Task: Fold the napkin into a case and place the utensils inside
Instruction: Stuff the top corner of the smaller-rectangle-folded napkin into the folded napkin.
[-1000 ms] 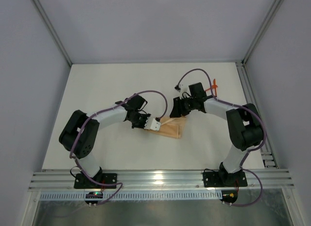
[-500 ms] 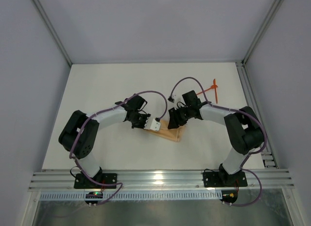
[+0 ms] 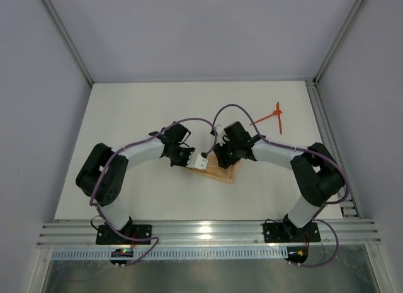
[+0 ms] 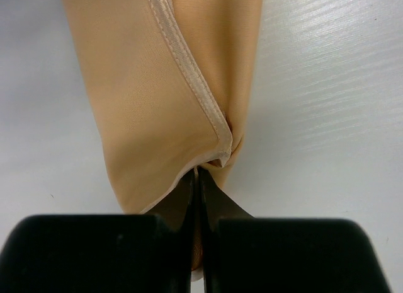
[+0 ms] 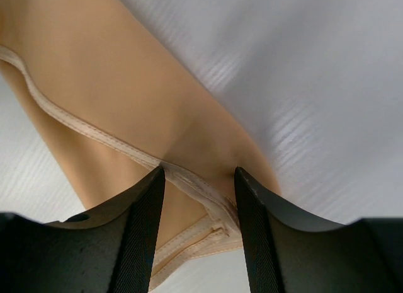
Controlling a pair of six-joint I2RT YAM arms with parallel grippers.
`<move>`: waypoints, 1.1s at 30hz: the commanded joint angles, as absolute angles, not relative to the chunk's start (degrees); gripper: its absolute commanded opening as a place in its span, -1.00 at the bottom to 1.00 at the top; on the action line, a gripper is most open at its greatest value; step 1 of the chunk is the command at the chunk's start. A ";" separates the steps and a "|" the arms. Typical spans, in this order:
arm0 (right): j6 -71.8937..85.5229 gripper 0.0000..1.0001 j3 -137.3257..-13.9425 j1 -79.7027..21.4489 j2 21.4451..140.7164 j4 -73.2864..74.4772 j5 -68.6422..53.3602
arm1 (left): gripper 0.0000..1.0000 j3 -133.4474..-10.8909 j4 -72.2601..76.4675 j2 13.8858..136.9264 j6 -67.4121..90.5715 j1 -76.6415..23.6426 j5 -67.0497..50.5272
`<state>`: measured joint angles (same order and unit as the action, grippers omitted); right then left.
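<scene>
The peach-orange napkin (image 3: 225,173) lies mid-table, folded into a narrow case shape with a diagonal hemmed edge (image 4: 189,85). My left gripper (image 3: 206,160) (image 4: 198,174) is shut on the hem at the napkin's (image 4: 145,97) left end. My right gripper (image 3: 220,159) (image 5: 198,179) is open, and its fingers (image 5: 141,230) straddle the stitched corner of the napkin (image 5: 126,79) without pinching it. The two orange-red utensils (image 3: 271,116) lie crossed on the table at the back right, clear of both grippers.
The white table (image 3: 138,110) is bounded by metal frame posts and a rail (image 3: 321,123) along the right side. Both arms' cables loop above the napkin. The arm bases sit at the near edge.
My right arm has swung left, away from the utensils, and come down over the napkin's corner, jaws slightly wider. The utensils are now fully uncovered. The left gripper has kept its hold.
</scene>
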<state>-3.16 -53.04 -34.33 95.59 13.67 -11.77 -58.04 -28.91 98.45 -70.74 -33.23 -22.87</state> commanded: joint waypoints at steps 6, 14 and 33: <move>-7.21 0.05 -57.31 -35.06 96.86 15.74 -6.85 | -1.00 -56.25 -29.71 98.53 -70.22 -32.34 -21.53; -6.33 -0.01 -56.78 -35.60 96.78 16.61 -12.12 | -1.00 -56.08 -29.27 98.26 -70.14 -32.08 -21.18; -7.39 -0.27 -58.62 -38.32 99.93 21.53 -5.36 | -1.00 -55.72 -29.27 97.82 -69.52 -31.90 -21.10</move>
